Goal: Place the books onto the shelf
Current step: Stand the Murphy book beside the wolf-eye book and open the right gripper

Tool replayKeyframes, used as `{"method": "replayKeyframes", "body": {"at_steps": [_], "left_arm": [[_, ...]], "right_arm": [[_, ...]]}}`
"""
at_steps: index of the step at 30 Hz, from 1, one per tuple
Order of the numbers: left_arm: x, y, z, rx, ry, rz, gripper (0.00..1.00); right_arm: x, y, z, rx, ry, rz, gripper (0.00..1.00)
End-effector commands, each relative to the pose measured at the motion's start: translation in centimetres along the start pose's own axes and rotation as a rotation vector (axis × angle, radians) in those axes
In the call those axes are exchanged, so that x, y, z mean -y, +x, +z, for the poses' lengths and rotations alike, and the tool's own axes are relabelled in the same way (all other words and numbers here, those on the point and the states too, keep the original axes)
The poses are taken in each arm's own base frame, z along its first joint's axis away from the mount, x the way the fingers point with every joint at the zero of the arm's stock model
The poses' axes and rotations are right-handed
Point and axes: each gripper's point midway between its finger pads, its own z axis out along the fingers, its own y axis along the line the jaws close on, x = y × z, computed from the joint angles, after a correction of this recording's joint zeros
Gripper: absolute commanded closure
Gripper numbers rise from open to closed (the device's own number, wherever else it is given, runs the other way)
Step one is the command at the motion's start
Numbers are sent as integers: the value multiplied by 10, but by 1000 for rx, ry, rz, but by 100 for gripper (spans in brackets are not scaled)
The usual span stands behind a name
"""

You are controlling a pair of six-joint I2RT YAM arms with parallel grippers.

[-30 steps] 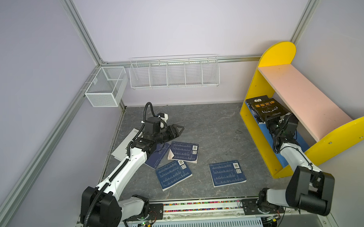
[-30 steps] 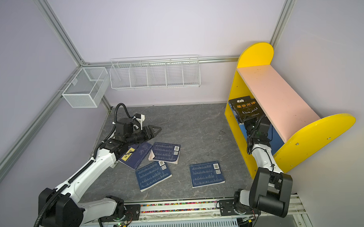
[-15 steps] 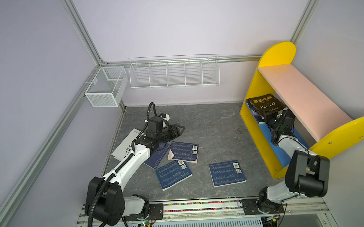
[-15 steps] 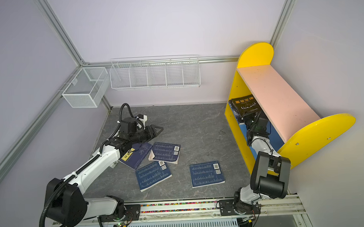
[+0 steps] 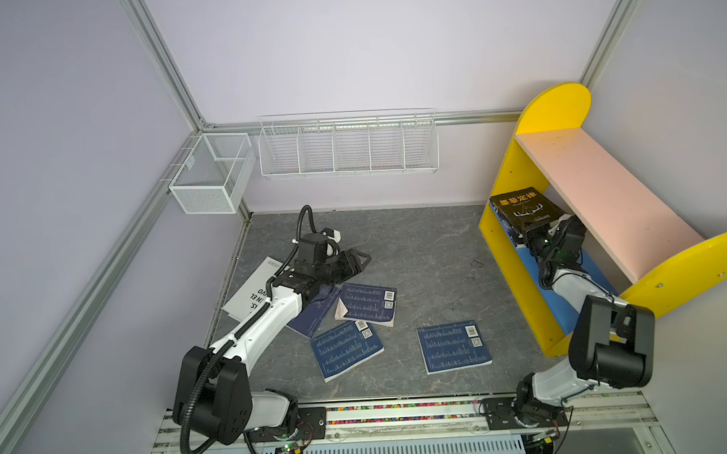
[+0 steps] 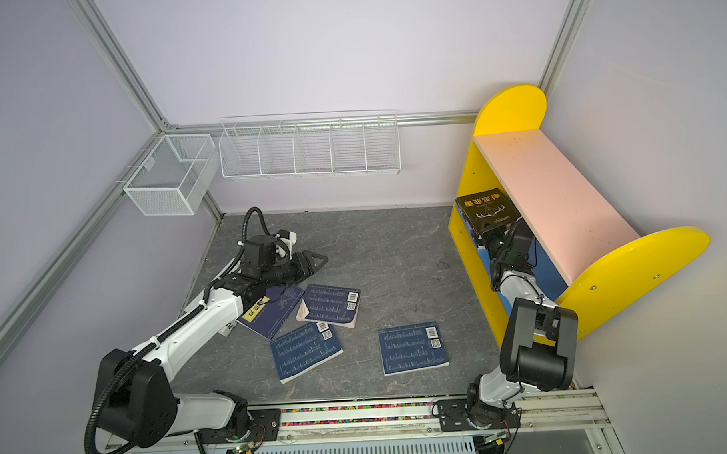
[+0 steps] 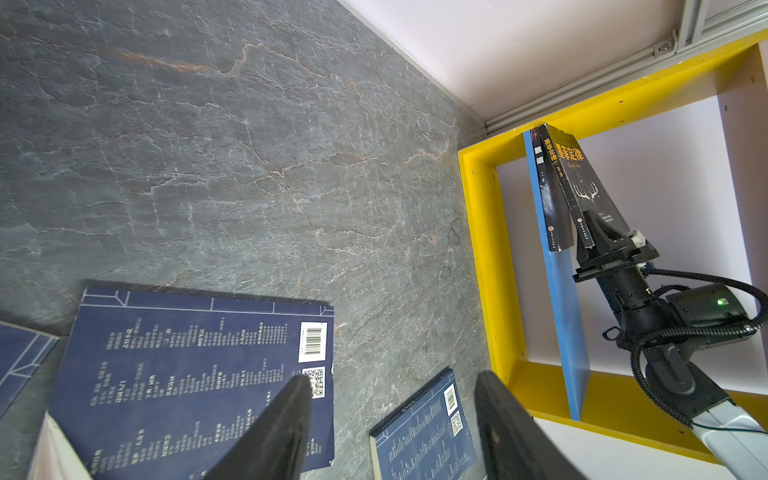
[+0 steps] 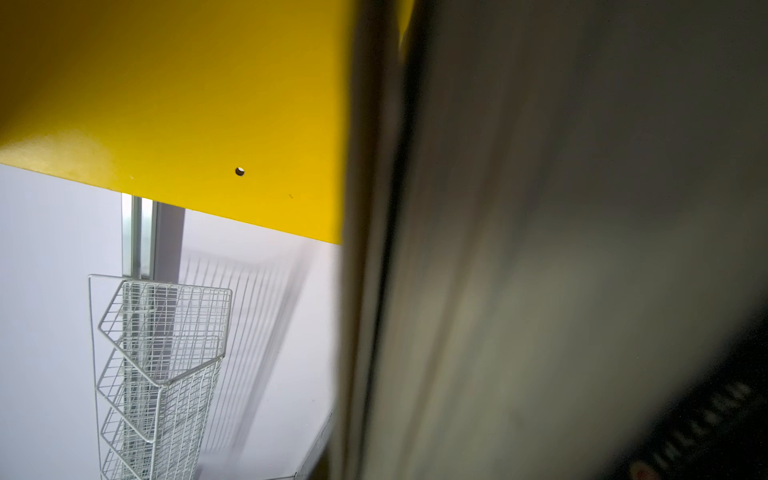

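Blur is spread over the right wrist view; only the yellow shelf (image 8: pixel 187 104) and a wire rack (image 8: pixel 162 353) are made out. The right claw (image 7: pixel 592 226) is clamped on a black book (image 5: pixel 521 210) tilted in the shelf's lower tier; a second black book (image 7: pixel 550 199) behind it is shown plainly only by the left wrist view. The left claw (image 5: pixel 361 259) is held open above navy books (image 5: pixel 368 304) on the grey surface (image 5: pixel 429 250), and a white book (image 5: pixel 248 296) is half hidden by the left arm (image 5: pixel 273 318).
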Motion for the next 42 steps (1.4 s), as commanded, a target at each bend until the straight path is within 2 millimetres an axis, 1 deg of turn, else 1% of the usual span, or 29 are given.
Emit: {"method": "replayKeyframes", "body": {"at_steps": [1,6,13,16,19,21,24,26,29,33,37,42], "left_arm": [[0,-1,0,10,6,-1,37],[-1,2,4,7,13,-14,37],[-3,5,8,-5,13,-18,37],[-4,6,8,-4,11,-21,37],[-4,7,10,-11,13,-23,37],[-4,8,11,-14,14,-22,37],[-3,9,11,-14,17,-20,37],[-4,9,11,-12,18,-23,37],[-5,10,13,-12,20,-28,37],[-6,13,16,-19,27,-29,37],[-7,15,18,-25,29,-32,37],[-7,16,19,-28,32,-32,37]], "right_arm": [[-22,-18,-2,83,-73,-1,94],[-19,-17,-8,99,-57,3,94],[-14,-16,-5,98,-41,9,94],[-13,-11,-1,77,-30,-5,94],[-11,-6,3,58,-9,-31,81],[-9,-4,2,41,27,-54,76],[-7,-2,-2,30,84,-89,65],[-6,-2,-6,27,116,-102,60],[-7,0,-10,15,161,-131,48],[-10,-2,-19,29,239,-178,42],[-2,-5,-25,25,325,-184,37],[9,-2,-31,20,397,-176,33]]}}
